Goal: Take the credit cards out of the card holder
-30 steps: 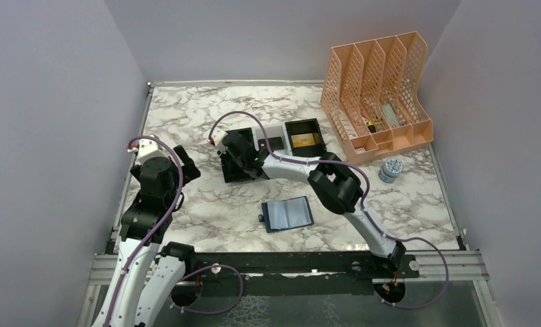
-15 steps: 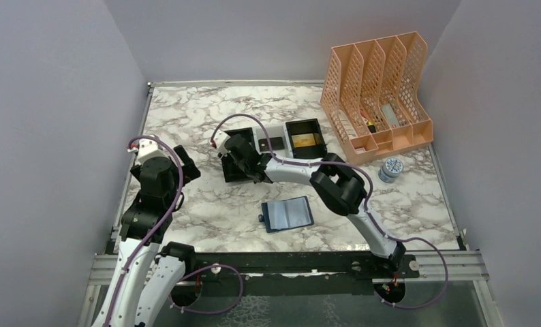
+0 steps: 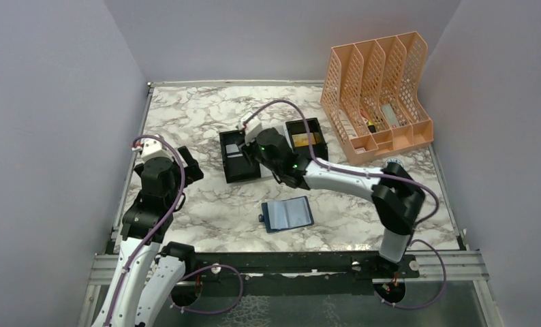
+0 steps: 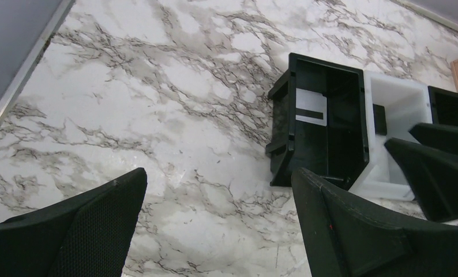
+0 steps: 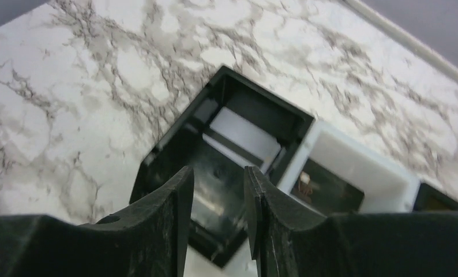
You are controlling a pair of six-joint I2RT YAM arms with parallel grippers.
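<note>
The card holder is laid open on the marble table, on the near side of the three-compartment tray, with its pale pockets turned up. The silver-grey card is seen at the far end of the tray's left black compartment. The dark card is seen in the white middle compartment, and the gold card in the right black one. The right gripper is held over the tray, its fingers parted narrowly with nothing between them. The left gripper is held over bare table to the left of the tray, its fingers spread wide and empty.
</note>
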